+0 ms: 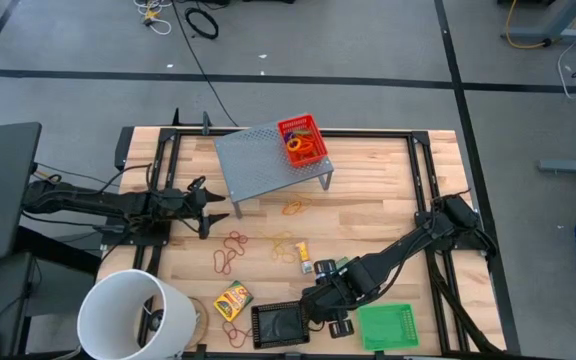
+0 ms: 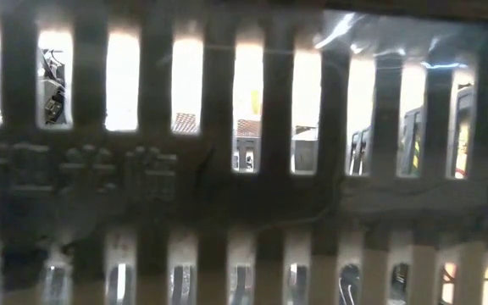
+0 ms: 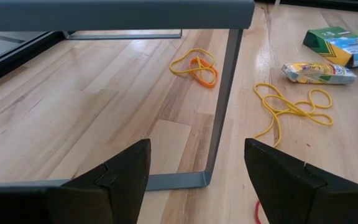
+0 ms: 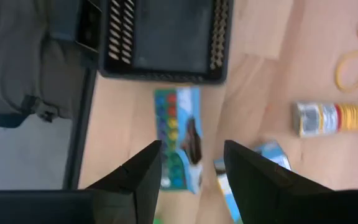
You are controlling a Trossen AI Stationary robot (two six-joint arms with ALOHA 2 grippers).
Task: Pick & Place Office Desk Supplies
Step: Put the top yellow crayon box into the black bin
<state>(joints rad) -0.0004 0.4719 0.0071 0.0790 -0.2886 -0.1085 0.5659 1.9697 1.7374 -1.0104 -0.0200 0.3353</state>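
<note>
My right gripper hangs open over the near part of the table, fingers pointing down, beside the black mesh tray. A teal-green packet lies flat on the wood below the fingers, and a second one lies beside it. The red tray sits on the grey riser. The green tray and the crayon box lie near the front edge. Rubber bands are scattered mid-table. My left gripper waits open at the left.
A big white bucket stands at the near left corner. A yellow-white packet lies mid-table. The riser's leg stands just ahead of my left gripper. A slotted wall close to the camera fills the low view.
</note>
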